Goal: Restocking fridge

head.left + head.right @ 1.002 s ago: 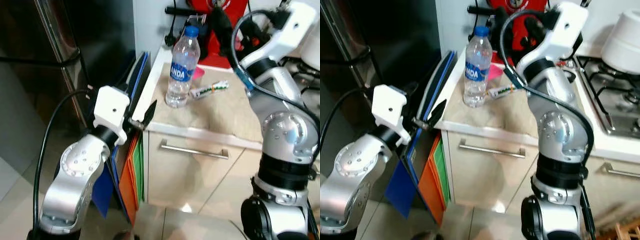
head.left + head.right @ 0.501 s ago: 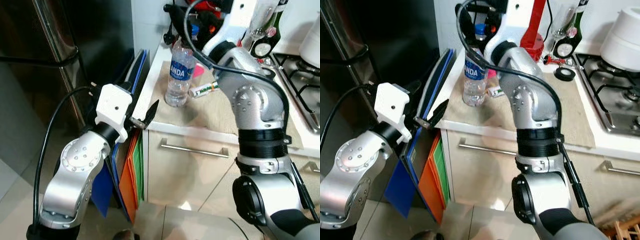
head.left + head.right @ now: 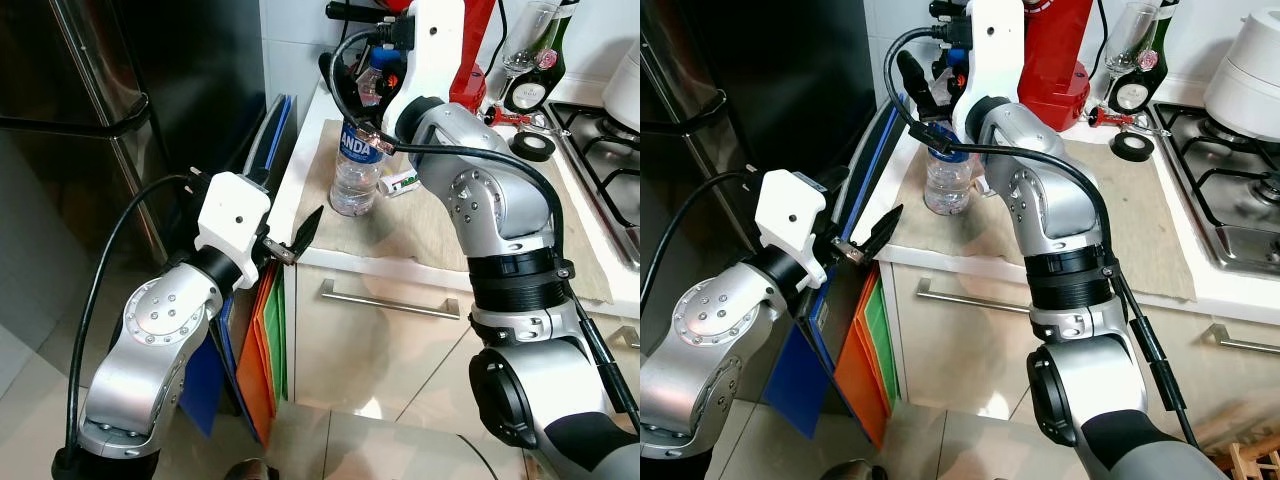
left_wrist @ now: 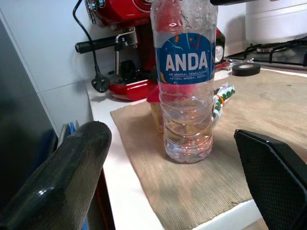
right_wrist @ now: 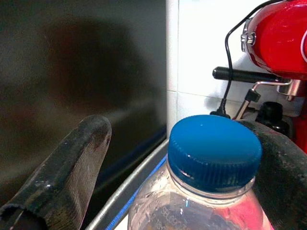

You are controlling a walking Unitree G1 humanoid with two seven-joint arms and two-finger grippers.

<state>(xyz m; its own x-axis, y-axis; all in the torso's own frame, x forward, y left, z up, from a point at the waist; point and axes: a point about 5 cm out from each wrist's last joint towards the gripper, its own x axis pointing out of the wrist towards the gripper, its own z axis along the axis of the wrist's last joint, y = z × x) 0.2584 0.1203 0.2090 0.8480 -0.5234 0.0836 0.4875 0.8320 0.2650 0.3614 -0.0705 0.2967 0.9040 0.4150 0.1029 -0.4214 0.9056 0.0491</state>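
Note:
A clear ANDA water bottle (image 3: pixel 357 170) with a blue cap (image 5: pixel 213 148) stands upright on a beige mat (image 3: pixel 470 225) on the counter. My right gripper (image 3: pixel 928 85) is at the bottle's top, open. One finger (image 5: pixel 64 177) stands well off the cap, the other (image 5: pixel 283 172) sits right beside it. My left gripper (image 3: pixel 298 232) hovers open in front of the counter edge, pointing at the bottle (image 4: pixel 187 81) from a short distance, with nothing between its fingers (image 4: pixel 72 177). The dark steel fridge door (image 3: pixel 170 90) stands shut at the left.
A red coffee machine (image 3: pixel 470 40), a green-white tube (image 3: pixel 405 180), a black tape roll (image 3: pixel 528 147), a wine glass (image 3: pixel 530 20) and a gas hob (image 3: pixel 610 150) share the counter. Blue, orange and green boards (image 3: pixel 265 340) lean between fridge and cabinet. A drawer handle (image 3: pixel 390 300) lies below.
My right arm has swung left, bringing its gripper from the right of the bottle to around the bottle's cap. The left gripper has hardly moved.

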